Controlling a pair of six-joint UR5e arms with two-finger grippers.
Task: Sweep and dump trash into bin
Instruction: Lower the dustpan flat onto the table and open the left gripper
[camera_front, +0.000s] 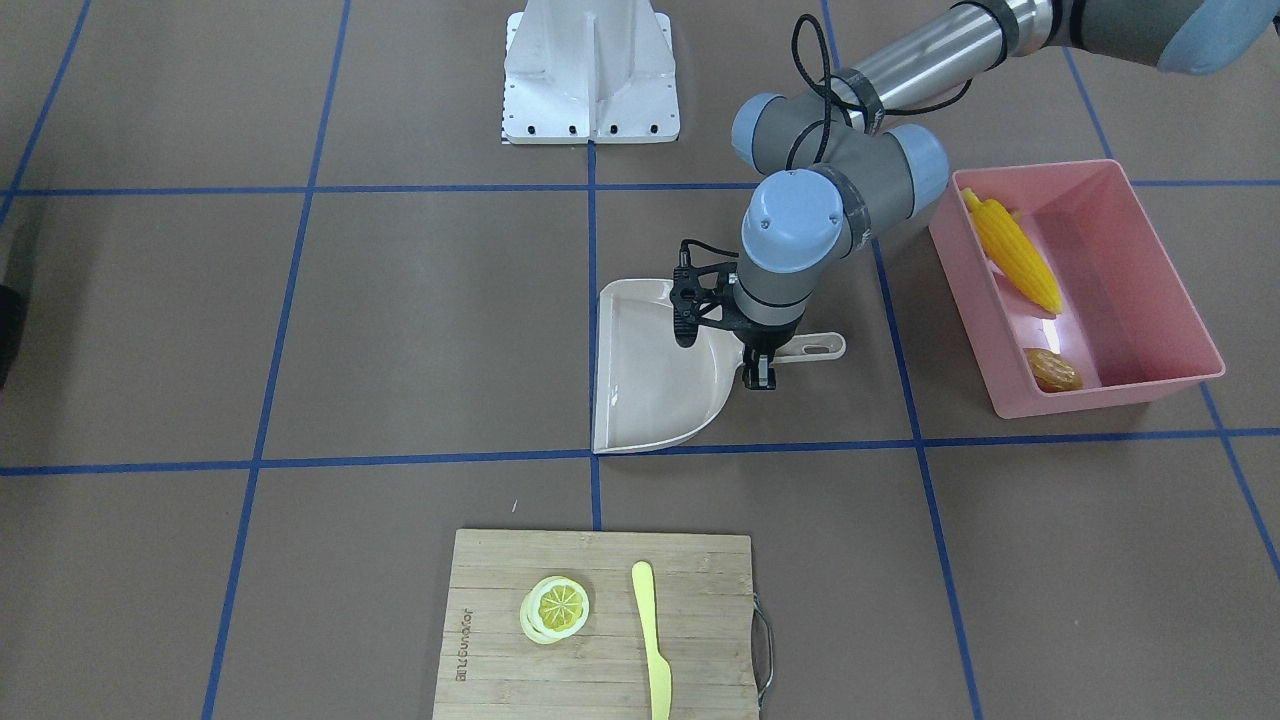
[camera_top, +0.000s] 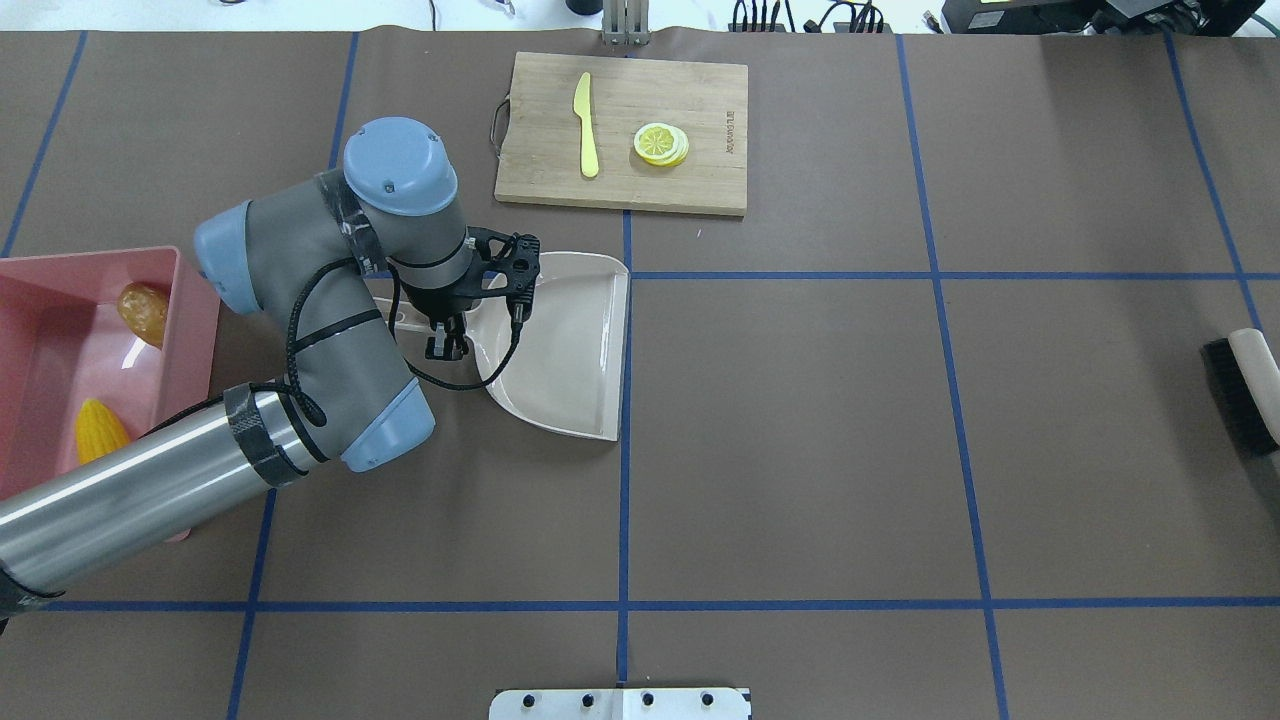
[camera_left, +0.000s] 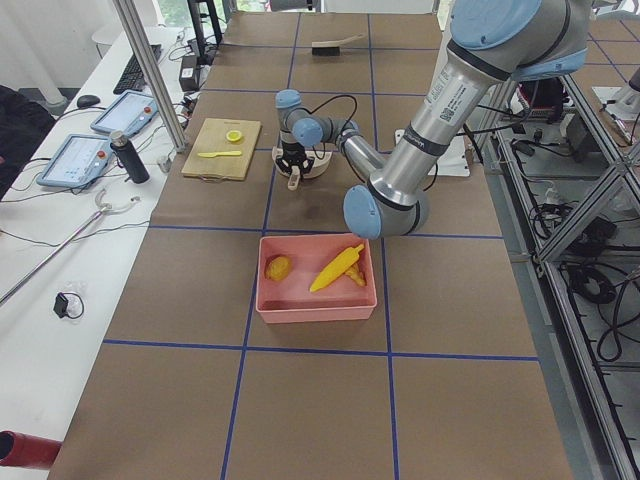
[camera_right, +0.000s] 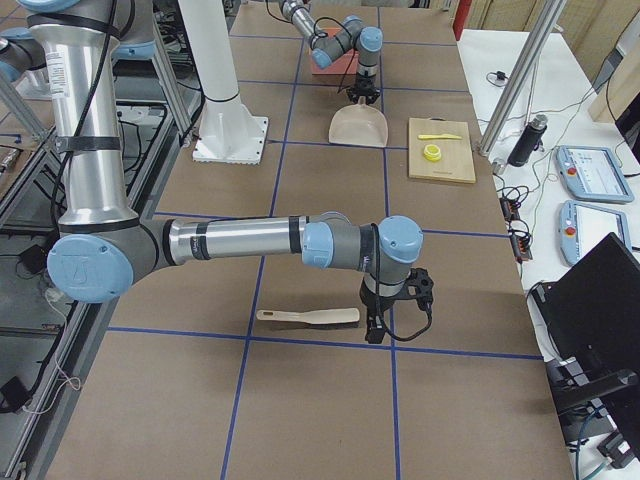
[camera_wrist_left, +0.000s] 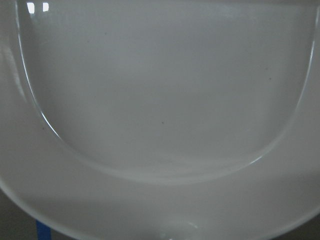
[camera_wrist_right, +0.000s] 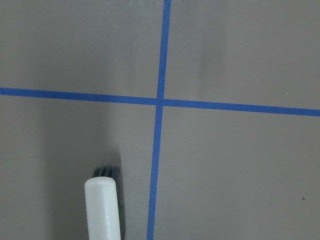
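Left gripper (camera_front: 760, 378) of mine hangs low at the handle of the beige dustpan (camera_front: 640, 370), narrowly set, though I cannot tell whether it clamps anything; corn cob (camera_front: 1015, 258) and potato (camera_front: 1052, 370) lie inside the pink bin (camera_front: 1110, 395).

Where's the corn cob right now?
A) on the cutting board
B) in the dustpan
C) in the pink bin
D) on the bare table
C: the corn cob lies inside the pink bin, and the dustpan holds nothing.
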